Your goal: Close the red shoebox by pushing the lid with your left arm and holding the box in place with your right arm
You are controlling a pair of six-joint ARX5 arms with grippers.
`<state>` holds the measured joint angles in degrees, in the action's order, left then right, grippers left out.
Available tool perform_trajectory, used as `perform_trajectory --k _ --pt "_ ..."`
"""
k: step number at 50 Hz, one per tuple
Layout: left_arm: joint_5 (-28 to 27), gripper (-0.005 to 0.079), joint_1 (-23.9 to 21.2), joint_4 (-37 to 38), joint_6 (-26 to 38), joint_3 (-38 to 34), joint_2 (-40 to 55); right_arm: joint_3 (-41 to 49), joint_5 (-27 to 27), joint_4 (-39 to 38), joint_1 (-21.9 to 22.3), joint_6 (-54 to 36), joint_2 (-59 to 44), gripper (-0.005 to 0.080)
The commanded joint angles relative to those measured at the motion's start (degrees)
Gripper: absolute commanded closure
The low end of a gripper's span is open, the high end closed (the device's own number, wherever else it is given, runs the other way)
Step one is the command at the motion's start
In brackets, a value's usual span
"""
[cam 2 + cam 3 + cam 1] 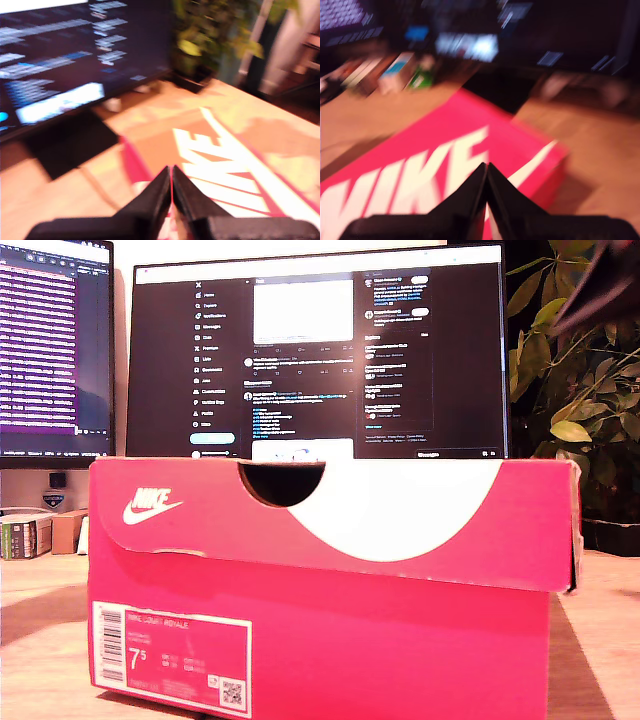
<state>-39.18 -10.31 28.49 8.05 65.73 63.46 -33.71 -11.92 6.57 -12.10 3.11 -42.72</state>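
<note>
Above the glossy red cardboard shoebox (330, 640) lid (435, 150), both black wedge-shaped grippers (171, 172) (486, 170) pressed together.

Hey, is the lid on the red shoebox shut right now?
Shut, it seems. In the exterior view the lid sits level over the box base, its front flap hanging down with no gap showing.

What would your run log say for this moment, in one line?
shoebox: lid down, seen from front | my first gripper: shut, above lid | my second gripper: shut, above lid | wrist views blurred
</note>
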Motion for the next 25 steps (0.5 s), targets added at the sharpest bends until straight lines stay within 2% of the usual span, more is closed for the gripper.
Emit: perform_trajectory --k 1,15,25 --pt "0.5 0.0761 1.07 -0.5 1.01 -1.64 -1.29 1.46 1.44 0.7 0.98 -0.33 1.6 0.0764" --pt "2.86 0.0761 6.27 -4.68 -0.15 -11.02 -8.04 2.21 3.78 5.49 4.48 -1.66 8.37 0.0764" --pt "5.22 0.0761 8.98 -9.55 -4.44 -19.12 -15.15 5.2 6.56 7.72 5.16 -1.38 14.32 0.0764"
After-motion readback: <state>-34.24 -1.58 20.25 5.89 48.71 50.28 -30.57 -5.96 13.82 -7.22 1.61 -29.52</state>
